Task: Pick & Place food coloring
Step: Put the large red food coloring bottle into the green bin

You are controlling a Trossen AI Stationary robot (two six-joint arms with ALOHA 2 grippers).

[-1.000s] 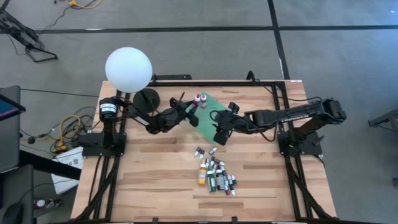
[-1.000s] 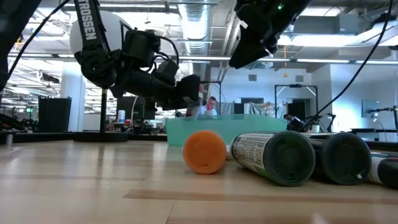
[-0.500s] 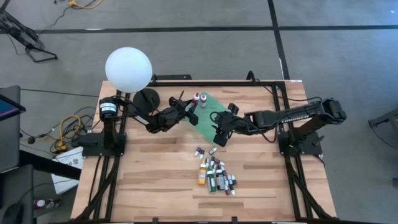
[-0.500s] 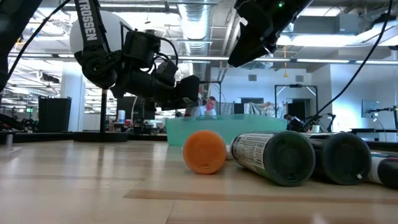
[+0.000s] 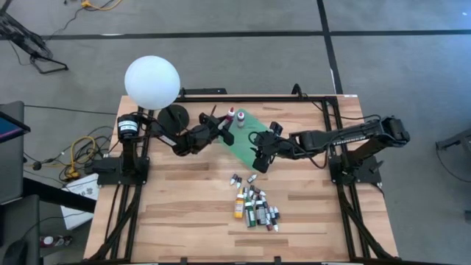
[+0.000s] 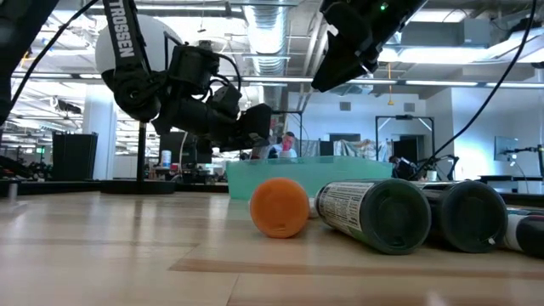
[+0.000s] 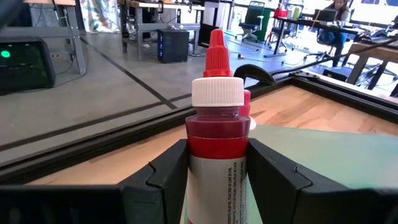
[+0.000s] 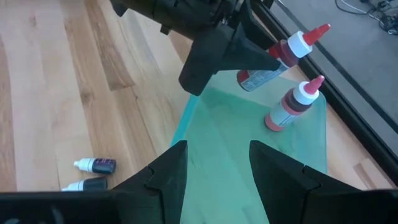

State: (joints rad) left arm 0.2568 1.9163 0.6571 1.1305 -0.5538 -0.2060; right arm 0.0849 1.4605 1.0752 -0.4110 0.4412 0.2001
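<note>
My left gripper point(image 5: 223, 127) is shut on a red food coloring bottle point(image 7: 216, 146) with a white collar and red tip, at the far left corner of the flat green tray point(image 5: 247, 140). A second red bottle point(image 8: 292, 104) stands on its base on the tray just beyond. My right gripper point(image 5: 258, 163) hovers open over the tray's near part, touching nothing. Several small food coloring bottles point(image 5: 255, 205) lie on their sides in a pile on the table nearer the front. My left gripper pinches the red bottle by its body just under the shoulder point(image 7: 216, 163), one finger point(image 7: 166, 177) on each side, reaching in from the table's left. The bottle is tilted point(image 8: 272, 61), tip toward the far edge. Whether its base touches the tray, I cannot tell.
A white globe lamp point(image 5: 152, 82) stands at the far left corner. Three loose little bottles point(image 8: 94, 165) lie near the tray's near edge. In the low view an orange cap point(image 6: 279, 206) and dark bottles point(image 6: 374, 212) lie up front. Bare wood stretches left of the pile.
My left gripper, still shut on the red bottle, has drawn back a little toward the table's left and far edge, carrying the bottle away from the standing one. The right gripper has stayed put.
</note>
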